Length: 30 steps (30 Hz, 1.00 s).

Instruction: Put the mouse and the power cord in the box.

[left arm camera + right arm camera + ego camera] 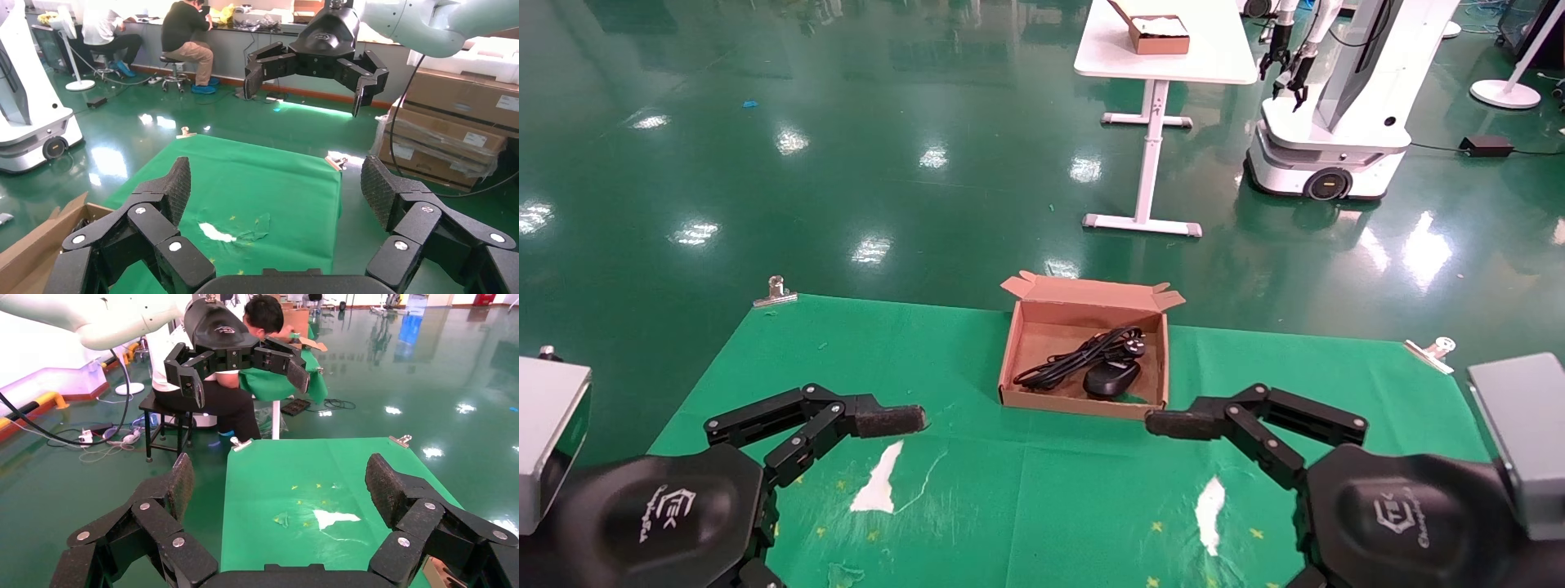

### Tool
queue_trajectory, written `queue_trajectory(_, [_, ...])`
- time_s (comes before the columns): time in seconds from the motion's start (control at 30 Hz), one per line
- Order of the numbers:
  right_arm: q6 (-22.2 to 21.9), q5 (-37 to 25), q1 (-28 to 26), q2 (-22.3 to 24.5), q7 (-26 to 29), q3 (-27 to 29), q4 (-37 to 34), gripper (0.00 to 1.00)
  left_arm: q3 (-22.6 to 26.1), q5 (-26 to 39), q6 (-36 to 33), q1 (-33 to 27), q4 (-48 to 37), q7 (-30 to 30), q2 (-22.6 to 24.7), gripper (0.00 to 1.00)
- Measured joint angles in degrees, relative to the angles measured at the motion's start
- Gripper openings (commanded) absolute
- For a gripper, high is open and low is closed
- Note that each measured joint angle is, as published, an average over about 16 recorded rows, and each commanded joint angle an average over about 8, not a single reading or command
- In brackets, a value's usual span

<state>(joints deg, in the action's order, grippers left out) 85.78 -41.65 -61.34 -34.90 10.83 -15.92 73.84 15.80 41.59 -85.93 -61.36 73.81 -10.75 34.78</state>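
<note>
The brown cardboard box (1017, 343) stands open at the far middle of the green cloth. Inside it lie the looped black power cord (1075, 356) and, just nearer me, the black mouse (1111, 377). My left gripper (891, 420) hovers over the cloth to the left of the box's near corner, open and empty (278, 184). Mirroring it at the box's near right corner, my right gripper (1177, 423) is also open and empty (281, 481). A corner of the box (37, 245) shows in the left wrist view.
The green cloth (977, 506) has white torn patches (878, 486) (1212, 502) and metal clips (775, 292) (1433, 351) at its far corners. Beyond it stand a white table (1164, 49) with another box and a white robot (1336, 122).
</note>
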Motion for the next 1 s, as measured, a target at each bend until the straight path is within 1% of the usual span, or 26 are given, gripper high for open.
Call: queue_trajectory(1.0, [-0.14, -0.27, -0.28, -0.15, -0.2, -0.13, -0.39, 1.0, 0.19, 0.24, 0.24, -0.17, -0.23, 0.0, 0.21, 1.0])
